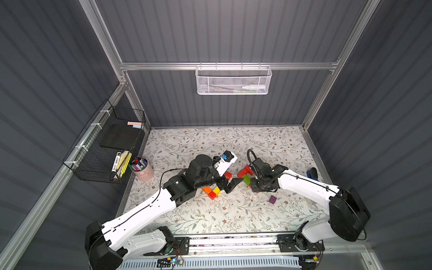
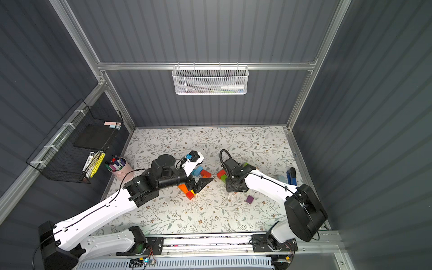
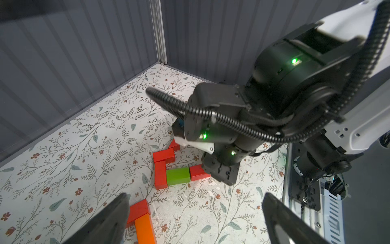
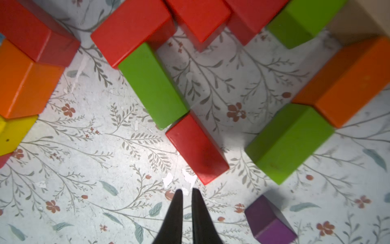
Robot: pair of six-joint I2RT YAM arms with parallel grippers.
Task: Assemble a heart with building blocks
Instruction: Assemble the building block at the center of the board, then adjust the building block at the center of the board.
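The building blocks lie in two bent rows mid-table. In the right wrist view a red brick (image 4: pixel 196 147) sits end to end with a green brick (image 4: pixel 152 84). Another green brick (image 4: pixel 289 143) and an orange one (image 4: pixel 346 82) lie opposite them. A purple cube (image 4: pixel 270 221) sits alone. My right gripper (image 4: pixel 185 191) points down at the mat just short of the red brick, its jaws a slit apart and empty. My left gripper (image 3: pixel 195 197) is wide open and empty, high above the table. In a top view the left gripper (image 1: pixel 232 185) hangs between the two rows.
A pink cup of marker pens (image 1: pixel 142 169) stands at the table's left edge. A blue stapler (image 1: pixel 312 174) lies at the right edge. A black wire basket (image 1: pixel 105 149) hangs on the left wall and a white mesh basket (image 1: pixel 233 80) on the back wall.
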